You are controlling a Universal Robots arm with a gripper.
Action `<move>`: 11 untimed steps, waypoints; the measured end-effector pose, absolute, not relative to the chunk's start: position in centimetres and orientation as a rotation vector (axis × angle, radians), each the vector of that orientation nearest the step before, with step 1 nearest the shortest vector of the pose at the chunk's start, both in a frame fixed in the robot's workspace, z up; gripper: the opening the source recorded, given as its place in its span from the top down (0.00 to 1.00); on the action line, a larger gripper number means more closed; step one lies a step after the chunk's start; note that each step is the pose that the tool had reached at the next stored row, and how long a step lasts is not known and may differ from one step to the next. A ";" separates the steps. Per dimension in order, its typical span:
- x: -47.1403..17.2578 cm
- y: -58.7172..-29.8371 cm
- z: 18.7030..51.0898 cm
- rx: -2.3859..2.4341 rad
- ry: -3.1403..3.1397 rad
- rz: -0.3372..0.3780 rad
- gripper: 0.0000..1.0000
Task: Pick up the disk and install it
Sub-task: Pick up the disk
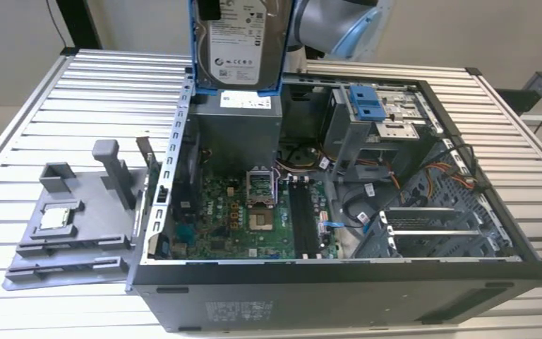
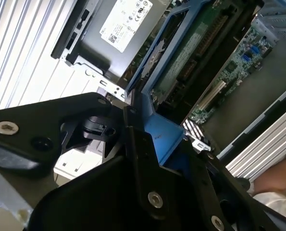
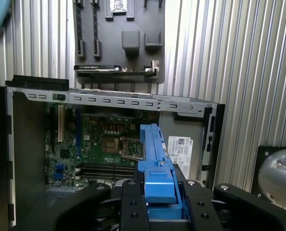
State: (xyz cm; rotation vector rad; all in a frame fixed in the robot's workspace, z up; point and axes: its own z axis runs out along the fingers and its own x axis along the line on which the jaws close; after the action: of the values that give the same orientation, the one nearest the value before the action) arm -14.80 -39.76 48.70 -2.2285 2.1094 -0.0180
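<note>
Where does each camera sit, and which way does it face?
Exterior view: off the arm, looking down on the open computer case; the arm holds the disk above it.
First wrist view: on the arm, looking down into the case past the end effector.
Second wrist view: on the arm, looking along the disk's underside.
Both wrist views share the end effector shut on the disk's blue frame.

lab: slatted table, opened computer

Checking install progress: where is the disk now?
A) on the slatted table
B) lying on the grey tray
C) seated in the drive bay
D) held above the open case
D: the disk hangs upright over the computer case, its blue frame clamped in the tool.
</note>
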 end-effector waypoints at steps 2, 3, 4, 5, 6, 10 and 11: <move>-14.8 -39.8 48.7 -2.228 2.110 -0.018 1.00; -14.7 -39.8 48.7 -2.228 2.110 -0.018 1.00; -14.7 -39.8 48.7 -2.228 2.110 -0.018 1.00; -14.7 -39.8 48.7 -2.228 2.109 -0.018 1.00; -14.7 -39.8 48.7 -2.228 2.110 -0.018 1.00; -14.6 -39.9 48.7 -2.229 2.110 -0.018 1.00; -14.5 -40.0 48.7 -2.229 2.110 -0.018 1.00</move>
State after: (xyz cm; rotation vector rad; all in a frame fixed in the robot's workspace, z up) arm -14.55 -39.99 48.71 -2.2285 2.1096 -0.0180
